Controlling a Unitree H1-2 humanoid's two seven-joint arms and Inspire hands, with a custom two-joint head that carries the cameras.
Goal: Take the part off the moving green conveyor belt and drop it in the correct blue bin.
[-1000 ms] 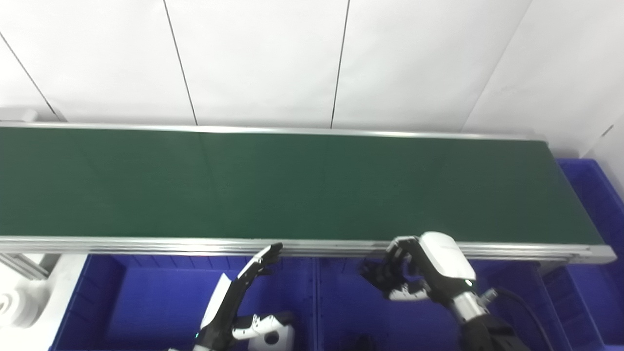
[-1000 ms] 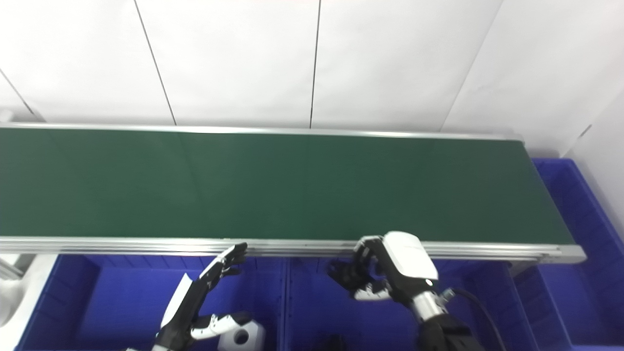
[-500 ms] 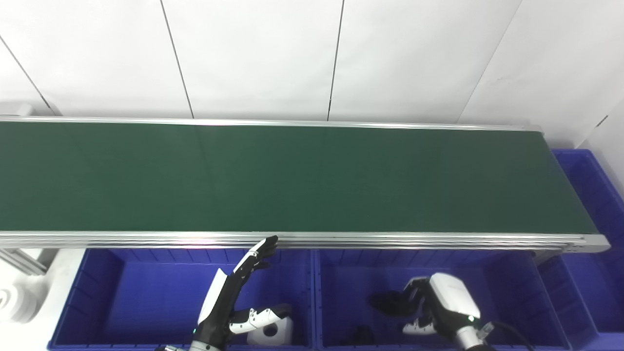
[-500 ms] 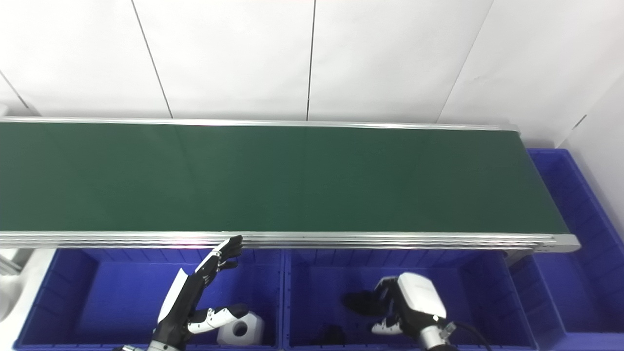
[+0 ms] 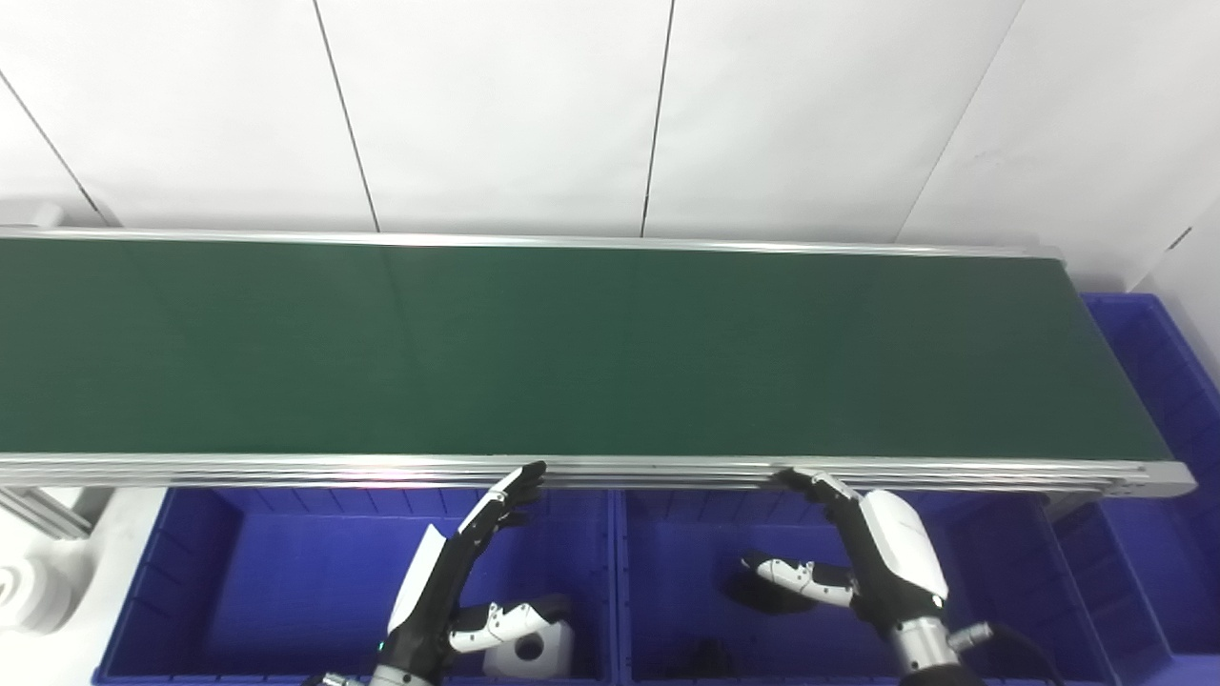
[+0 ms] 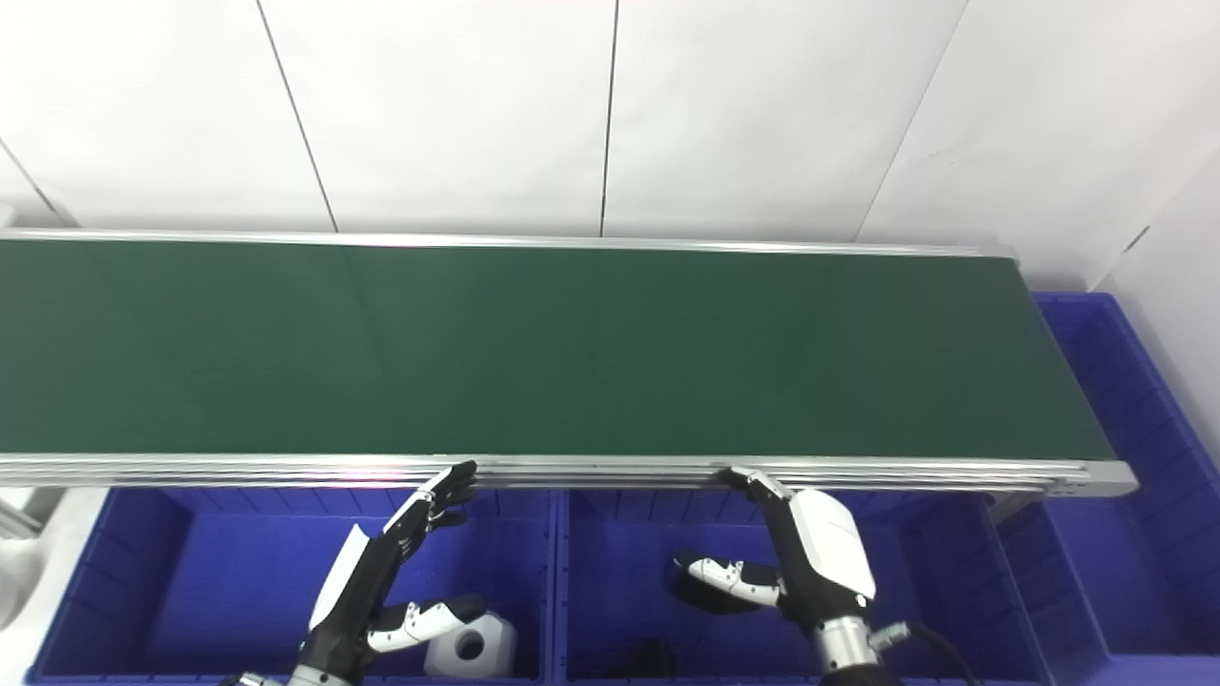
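The black part [image 5: 762, 593] lies on the floor of the middle blue bin [image 5: 1001, 534], directly beneath the right hand [image 5: 863, 557], whose fingers are spread, holding nothing. The left hand [image 5: 467, 572], also spread, waits beside a white part [image 5: 529, 650]. The green conveyor belt [image 5: 572, 353] carries nothing.

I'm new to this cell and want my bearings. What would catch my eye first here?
The long green conveyor belt spans the picture with nothing on it. Below its near rail sit blue bins, and over them both hands are open: the left hand over the left bin, beside a white part, and the right hand over the middle bin, above a dark part.
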